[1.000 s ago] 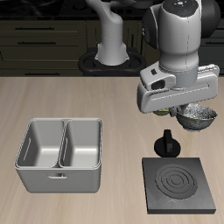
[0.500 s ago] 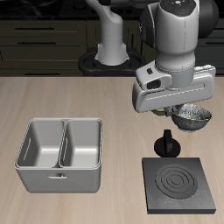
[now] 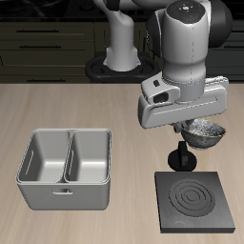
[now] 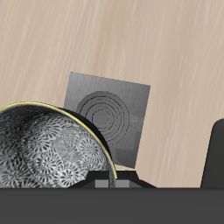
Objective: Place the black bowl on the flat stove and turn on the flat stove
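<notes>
Exterior view: the two-finger gripper [image 3: 191, 127] hangs under the big grey wrist housing of the white arm, clear of the table, and its fingers are clamped on the rim of the small round black bowl [image 3: 207, 134] — dark outside, grey-white speckled and shiny inside. The bowl is held in the air, sticking out from under the housing with nothing in it; how wide the jaws stand cannot be read, since the housing hides them. Just below the gripper stands the round black knob [image 3: 182, 159] of the flat stove [image 3: 198, 202], a flat square dark grey plate with concentric ring marks that lies below the gripper and nearer the table's front edge, its surface bare. Off to the side of the gripper, well apart, rests the grey two-compartment metal tray [image 3: 66, 170], both compartments holding nothing.

In the wrist view the speckled inside of the black bowl [image 4: 44, 149] lies close under the camera, its rim catching a yellowish line. Beyond it the flat stove [image 4: 109, 109] sits on the light wooden table [image 4: 157, 39], and both dark fingertips show at the frame's bottom edge.
</notes>
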### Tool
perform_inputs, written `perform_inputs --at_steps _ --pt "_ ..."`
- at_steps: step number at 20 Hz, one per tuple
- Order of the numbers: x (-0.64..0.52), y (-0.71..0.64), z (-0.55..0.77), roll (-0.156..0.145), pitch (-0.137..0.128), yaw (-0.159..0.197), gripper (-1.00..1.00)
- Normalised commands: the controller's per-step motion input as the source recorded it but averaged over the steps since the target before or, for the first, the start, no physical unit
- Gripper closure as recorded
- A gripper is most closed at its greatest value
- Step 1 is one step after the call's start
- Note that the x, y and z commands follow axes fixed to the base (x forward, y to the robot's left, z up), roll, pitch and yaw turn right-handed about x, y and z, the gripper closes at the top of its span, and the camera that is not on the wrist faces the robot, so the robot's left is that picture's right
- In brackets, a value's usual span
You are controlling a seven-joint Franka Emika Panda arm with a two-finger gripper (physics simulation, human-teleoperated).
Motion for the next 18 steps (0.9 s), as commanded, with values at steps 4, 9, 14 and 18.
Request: perform_inputs --at_steps 4,9,14,18 --pt "0.18 -0.14 -0.13 -0.012 -0.034 0.021 1.0" --pt "0.12 -0.09 -0.18 -0.01 -0.004 0.029 1.0" --pt "0.06 -0.05 -0.26 -0.003 0.028 0.024 1.0" --pt "0.05 -0.03 -0.22 -0.008 0.031 0.011 1.0"
